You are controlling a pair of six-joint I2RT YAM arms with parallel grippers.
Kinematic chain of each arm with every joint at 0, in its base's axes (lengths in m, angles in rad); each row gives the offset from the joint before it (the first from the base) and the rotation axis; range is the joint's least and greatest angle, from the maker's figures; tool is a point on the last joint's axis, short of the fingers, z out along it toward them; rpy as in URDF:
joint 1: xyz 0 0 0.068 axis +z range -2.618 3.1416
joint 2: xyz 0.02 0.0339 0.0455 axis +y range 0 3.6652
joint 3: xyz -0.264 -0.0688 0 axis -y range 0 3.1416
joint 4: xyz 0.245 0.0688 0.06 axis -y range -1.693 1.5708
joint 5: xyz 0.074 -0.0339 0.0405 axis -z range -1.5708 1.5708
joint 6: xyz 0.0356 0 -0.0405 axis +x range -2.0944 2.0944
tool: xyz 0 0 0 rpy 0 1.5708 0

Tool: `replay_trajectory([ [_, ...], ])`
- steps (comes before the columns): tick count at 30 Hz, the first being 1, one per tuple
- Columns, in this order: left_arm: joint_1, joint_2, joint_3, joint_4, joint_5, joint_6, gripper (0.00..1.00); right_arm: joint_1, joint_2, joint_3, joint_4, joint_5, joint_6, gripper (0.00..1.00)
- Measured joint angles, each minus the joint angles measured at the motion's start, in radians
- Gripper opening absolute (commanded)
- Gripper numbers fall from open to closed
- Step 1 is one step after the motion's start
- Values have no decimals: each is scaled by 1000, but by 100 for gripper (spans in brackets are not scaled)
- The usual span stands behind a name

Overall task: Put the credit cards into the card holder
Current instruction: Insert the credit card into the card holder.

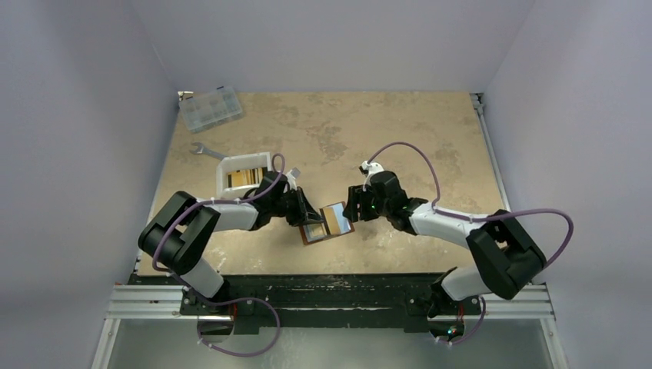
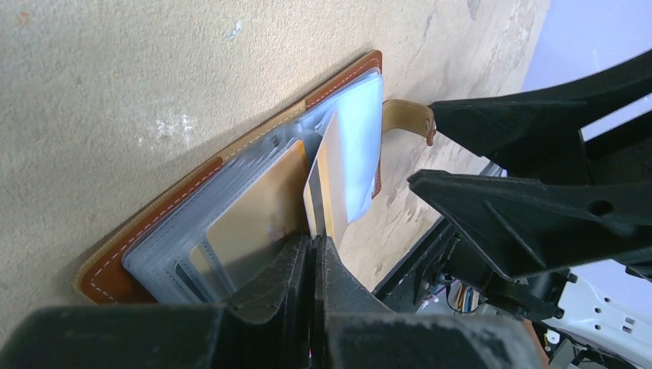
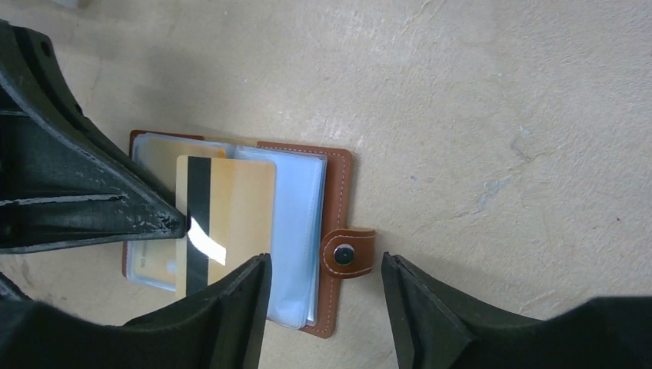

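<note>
Open card holder [image 1: 327, 223] lying toward 6 o'clock on the counter [image 1: 346, 138], the left gripper [image 2: 314, 250] at its 9 o'clock clamped on a yellow card [image 3: 231, 207], the right gripper [image 3: 324, 265] at 3 o'clock spread wide over the snap tab [image 3: 347, 252].

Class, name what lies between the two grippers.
The open card holder and the gold credit card pinched by the left gripper; the top view shows both.
</note>
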Motion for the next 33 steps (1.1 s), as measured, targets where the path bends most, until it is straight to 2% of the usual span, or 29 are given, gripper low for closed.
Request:
replay_trajectory([
  [5, 1, 6, -11, 34, 9, -10, 0, 0, 98, 39, 0, -6, -23, 52],
  [14, 7, 11, -14, 39, 21, -6, 0, 3, 153, 66, 11, 35, -32, 16],
  [23, 15, 61, 7, 66, 65, -6, 0, 23, 187, 89, 34, 77, -23, 0],
  [28, 16, 72, 2, 99, 65, -35, 0, 28, 193, 93, 40, 85, -19, 0],
  [33, -2, 72, -56, 212, 17, -122, 0, 32, 198, 93, 49, 87, -9, 0],
])
